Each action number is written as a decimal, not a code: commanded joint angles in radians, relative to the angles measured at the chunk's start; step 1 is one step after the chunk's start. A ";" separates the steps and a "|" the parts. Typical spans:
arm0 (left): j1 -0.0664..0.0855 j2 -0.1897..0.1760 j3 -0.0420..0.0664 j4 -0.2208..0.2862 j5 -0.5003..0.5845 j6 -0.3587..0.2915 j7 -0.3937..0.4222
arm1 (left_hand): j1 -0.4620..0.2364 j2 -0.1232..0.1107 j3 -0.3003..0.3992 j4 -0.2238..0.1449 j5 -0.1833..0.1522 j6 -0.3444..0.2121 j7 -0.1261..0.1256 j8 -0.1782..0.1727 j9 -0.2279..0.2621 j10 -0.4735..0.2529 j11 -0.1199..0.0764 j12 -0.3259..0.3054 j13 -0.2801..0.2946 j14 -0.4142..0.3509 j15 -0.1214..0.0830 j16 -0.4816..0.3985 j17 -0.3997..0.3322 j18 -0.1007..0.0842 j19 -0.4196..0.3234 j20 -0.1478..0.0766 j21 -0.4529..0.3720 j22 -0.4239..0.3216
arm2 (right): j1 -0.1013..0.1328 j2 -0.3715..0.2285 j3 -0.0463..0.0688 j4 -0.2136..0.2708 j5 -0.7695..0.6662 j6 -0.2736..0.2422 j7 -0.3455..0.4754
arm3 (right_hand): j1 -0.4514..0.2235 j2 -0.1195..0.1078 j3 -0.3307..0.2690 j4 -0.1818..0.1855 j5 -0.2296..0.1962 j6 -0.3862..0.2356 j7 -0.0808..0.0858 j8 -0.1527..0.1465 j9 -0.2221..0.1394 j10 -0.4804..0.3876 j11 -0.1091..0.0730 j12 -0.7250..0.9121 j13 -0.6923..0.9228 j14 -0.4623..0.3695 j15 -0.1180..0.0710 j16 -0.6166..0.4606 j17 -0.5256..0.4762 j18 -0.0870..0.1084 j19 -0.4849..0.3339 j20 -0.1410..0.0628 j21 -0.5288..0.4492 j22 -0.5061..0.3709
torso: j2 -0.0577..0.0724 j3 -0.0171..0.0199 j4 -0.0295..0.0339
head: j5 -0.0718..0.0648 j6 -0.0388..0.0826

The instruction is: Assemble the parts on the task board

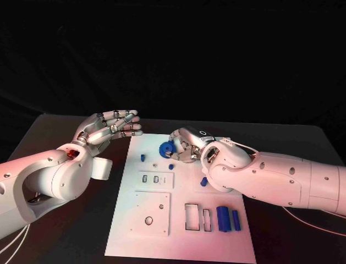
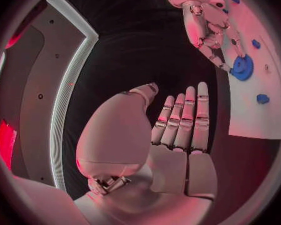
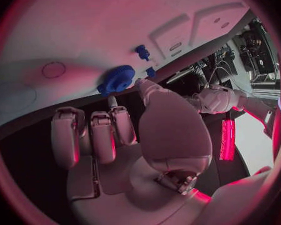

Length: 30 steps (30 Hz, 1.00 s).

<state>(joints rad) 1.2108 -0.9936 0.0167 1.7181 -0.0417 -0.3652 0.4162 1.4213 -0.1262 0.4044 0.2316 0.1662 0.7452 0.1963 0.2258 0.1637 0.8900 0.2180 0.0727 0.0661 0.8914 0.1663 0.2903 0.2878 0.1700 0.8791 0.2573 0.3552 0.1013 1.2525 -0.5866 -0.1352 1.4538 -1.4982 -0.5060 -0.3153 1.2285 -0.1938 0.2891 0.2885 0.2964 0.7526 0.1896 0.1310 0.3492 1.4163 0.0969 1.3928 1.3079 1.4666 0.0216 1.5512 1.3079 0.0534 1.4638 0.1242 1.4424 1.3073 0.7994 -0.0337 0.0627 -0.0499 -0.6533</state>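
Two blue bars (image 1: 228,219) stand lengthwise, lower right on the flat white board (image 1: 181,242). Upper centre, right hand (image 1: 190,144) pinches a toothed round gear (image 1: 165,148). Left hand (image 1: 109,127), fingers straight together, holds nothing.

A black table (image 1: 316,143) stands before what looks like black drapery (image 1: 173,49).

Black table (image 1: 61,231), white task board (image 1: 181,242) lying flat at its middle
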 commanded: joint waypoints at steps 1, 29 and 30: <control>0.001 0.002 0.001 0.001 0.001 0.016 0.006 | -0.007 0.000 0.002 -0.005 -0.003 -0.007 0.077 -0.004 0.000 -0.007 0.002 0.003 0.000 -0.010 0.000 0.005 0.001 0.011 -0.006 0.002 0.006 -0.001 | 0.000 0.005 0.000 -0.005 -0.009 0.034 -0.006 | 0.008 0.006 -0.013 0.001 0.004 -0.026 0.002 -0.014 -0.015 0.000 0.007 -0.005 0.064 0.089 0.008 0.002 0.199 -0.011 -0.002 0.008 -0.003 0.133 | 0.000 -0.0008 0.0004 | 0.000 -0.001; 0.001 0.003 0.001 -0.002 0.001 0.016 0.006 | -0.007 0.000 0.002 -0.005 -0.003 -0.007 0.077 -0.004 0.000 -0.007 0.002 0.003 0.000 -0.010 0.000 0.005 0.001 0.011 -0.006 0.002 0.006 -0.001 | -0.003 -0.022 0.000 0.017 -0.015 0.043 0.001 | 0.009 0.022 -0.010 -0.001 0.002 0.076 -0.007 0.006 0.004 0.012 0.000 0.009 0.077 0.090 0.003 0.003 0.201 -0.012 0.002 0.007 0.001 0.139 | 0.000 0.0018 -0.0021 | 0.006 -0.006; 0.001 0.003 0.001 -0.002 0.001 0.016 0.006 | -0.007 0.000 0.002 -0.005 -0.003 -0.007 0.077 -0.004 0.000 -0.007 0.002 0.003 0.000 -0.010 0.000 0.005 0.001 0.011 -0.006 0.002 0.006 -0.001 | -0.003 -0.024 0.000 0.018 -0.016 0.042 0.000 | 0.009 0.022 -0.010 -0.001 0.002 0.076 -0.007 0.006 0.004 0.012 0.000 0.009 0.077 0.090 0.003 0.003 0.201 -0.012 0.002 0.007 0.001 0.139 | 0.000 0.0016 -0.0023 | 0.006 -0.006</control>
<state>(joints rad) 1.2108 -0.9926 0.0167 1.7148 -0.0417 -0.3650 0.4159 1.4213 -0.1263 0.4044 0.2316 0.1662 0.7451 0.1963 0.2258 0.1637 0.8900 0.2180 0.0727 0.0661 0.8914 0.1663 0.2903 0.2877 0.1700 0.8791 0.2573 0.3552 0.1014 1.2506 -0.6089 -0.1357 1.4699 -1.4984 -0.4732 -0.3135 1.2376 -0.1846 0.2801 0.2896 0.2964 0.8222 0.1826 0.1355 0.3547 1.4222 0.0982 1.3969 1.3078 1.4666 0.0215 1.5512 1.3076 0.0534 1.4609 0.1271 1.4424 1.3078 0.7994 -0.0324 0.0612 -0.0441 -0.6599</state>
